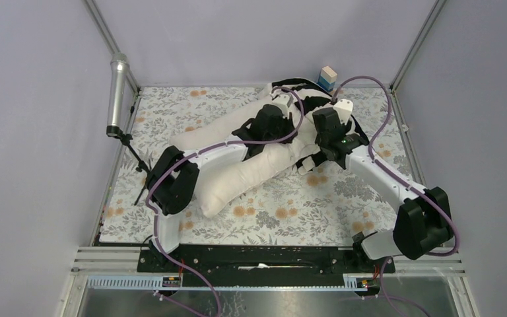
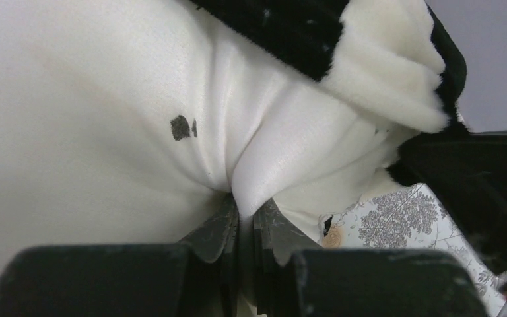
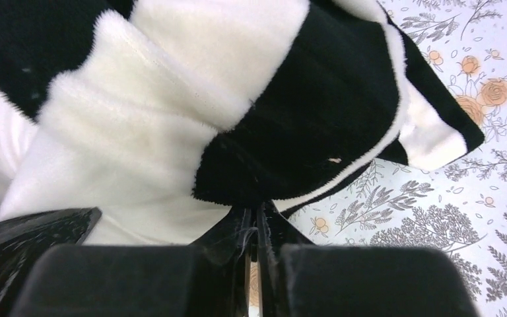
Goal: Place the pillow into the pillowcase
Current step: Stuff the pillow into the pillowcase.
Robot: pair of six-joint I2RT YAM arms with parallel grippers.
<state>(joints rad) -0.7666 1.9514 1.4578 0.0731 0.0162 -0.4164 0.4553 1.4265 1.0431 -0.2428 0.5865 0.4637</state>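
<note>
A fixed camera high behind the arm bases looks down on the whole table (image 1: 290, 218). The wrist cameras sit right behind the left pincer (image 2: 245, 223) and right pincer (image 3: 256, 223), facing pillow (image 2: 92, 99) and pillowcase (image 3: 304, 119) up close; both fabrics also show overhead.

The pillow (image 1: 237, 175) lies slantwise across the worktop (image 1: 317, 211) from near left to far middle. The bunched pillowcase (image 1: 311, 103) and both arms crowd its far end. There is open room at the near right, between the pillow and the right arm (image 1: 383, 172), and in the far left corner. A microphone (image 1: 117, 92) on its stand blocks the left edge, and a small box (image 1: 327, 78) stands at the far edge.
</note>
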